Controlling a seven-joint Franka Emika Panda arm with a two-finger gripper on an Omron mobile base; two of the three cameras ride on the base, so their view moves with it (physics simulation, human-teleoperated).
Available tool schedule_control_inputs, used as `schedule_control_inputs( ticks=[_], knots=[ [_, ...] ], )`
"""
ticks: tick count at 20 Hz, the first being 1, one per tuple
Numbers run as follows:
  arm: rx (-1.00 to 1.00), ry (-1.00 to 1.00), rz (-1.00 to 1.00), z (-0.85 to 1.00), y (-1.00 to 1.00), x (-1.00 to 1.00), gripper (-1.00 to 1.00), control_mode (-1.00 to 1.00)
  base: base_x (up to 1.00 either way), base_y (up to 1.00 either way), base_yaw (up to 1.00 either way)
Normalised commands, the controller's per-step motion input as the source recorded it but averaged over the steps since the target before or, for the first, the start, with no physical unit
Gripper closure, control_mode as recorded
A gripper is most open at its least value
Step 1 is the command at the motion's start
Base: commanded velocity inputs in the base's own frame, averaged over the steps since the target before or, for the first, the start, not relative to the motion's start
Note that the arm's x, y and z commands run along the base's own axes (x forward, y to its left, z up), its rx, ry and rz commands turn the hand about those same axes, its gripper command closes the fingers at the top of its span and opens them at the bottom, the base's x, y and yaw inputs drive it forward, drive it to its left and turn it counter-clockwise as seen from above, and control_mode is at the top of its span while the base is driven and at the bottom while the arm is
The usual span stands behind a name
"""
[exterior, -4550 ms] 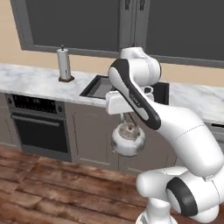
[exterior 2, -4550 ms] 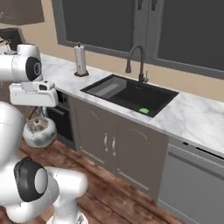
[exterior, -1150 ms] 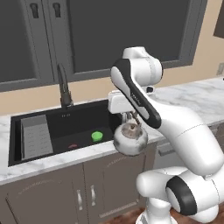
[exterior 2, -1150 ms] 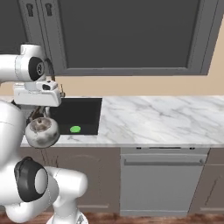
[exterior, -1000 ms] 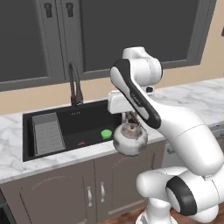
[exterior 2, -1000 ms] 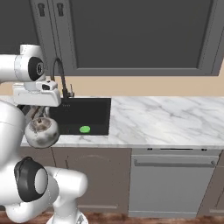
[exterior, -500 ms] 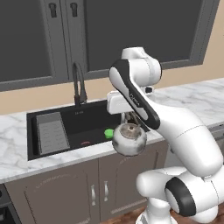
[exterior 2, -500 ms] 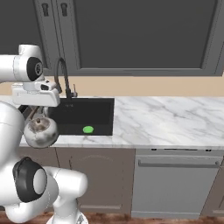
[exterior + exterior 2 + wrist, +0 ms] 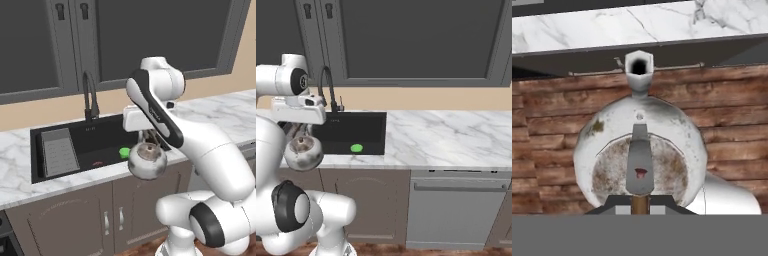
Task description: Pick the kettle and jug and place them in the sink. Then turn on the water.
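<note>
Kettle (image 9: 147, 161) hangs by handle from end effector (image 9: 148, 136), jaws closed on it, in air before tabletop (image 9: 215, 107) edge. Sink (image 9: 105, 142) just behind and left of end effector; green cup (image 9: 124, 153) inside, grey tray (image 9: 59, 151) farther left, faucet (image 9: 90, 97) behind. Wood floor (image 9: 552, 145) below kettle. Grey cabinets (image 9: 65, 225) under marble; dark window (image 9: 421, 40) above.

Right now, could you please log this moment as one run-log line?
gripper: shut on kettle | kettle: hanging before cabinets, outside sink | faucet: off

end effector (image 9: 148, 136) fingertips hidden behind arm, sink (image 9: 373, 131) right part hidden by arm
</note>
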Motion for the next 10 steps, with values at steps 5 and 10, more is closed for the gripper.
schedule_control_inputs(
  ticks=[5,10],
  knots=[
    [0.11,-0.02,0.09,-0.42,-0.1,0.01,1.0,-1.0,0.0,0.0,0.0],
    [0.01,-0.12,0.01,-0.04,-0.18,0.03,1.0,-1.0,0.0,0.0,0.0]
  ],
)
